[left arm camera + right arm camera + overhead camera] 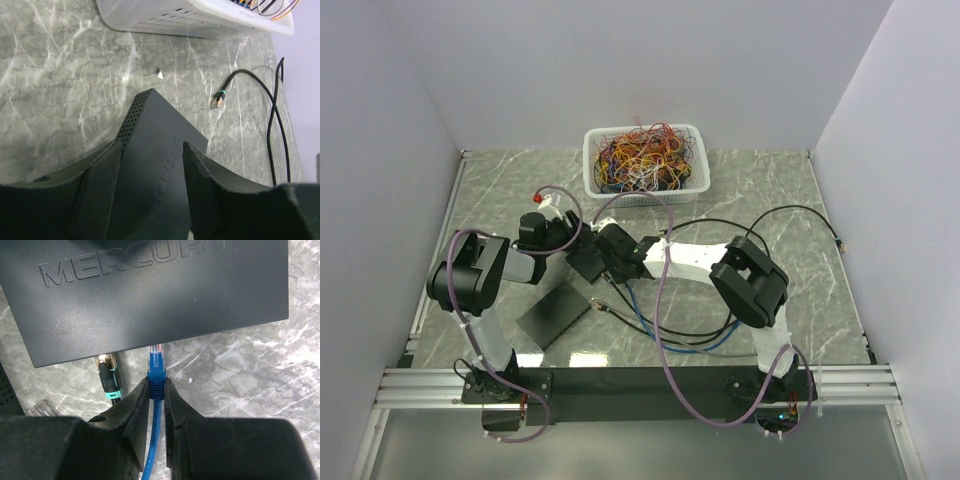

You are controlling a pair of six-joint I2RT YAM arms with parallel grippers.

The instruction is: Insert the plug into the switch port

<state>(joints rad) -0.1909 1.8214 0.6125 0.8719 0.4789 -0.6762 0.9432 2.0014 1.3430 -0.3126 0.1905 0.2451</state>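
The switch (588, 262) is a flat black box marked MERCURY (150, 295). It sits tilted between the fingers of my left gripper (151, 150), which flank its two sides without gripping it. My right gripper (157, 387) is shut on the blue boot of the plug (156, 367), and the blue cable trails back between the fingers. The plug's clear tip reaches the switch's near edge; the port itself is hidden. In the top view the right gripper (610, 268) meets the switch from the right and the left gripper (565, 240) from the left.
A black plug with a teal band (108, 375) sits at the switch edge left of the blue plug. A white basket of tangled wires (645, 160) stands at the back. A flat black panel (555, 313) lies front left. A black cable (275, 115) ends in another plug (216, 100).
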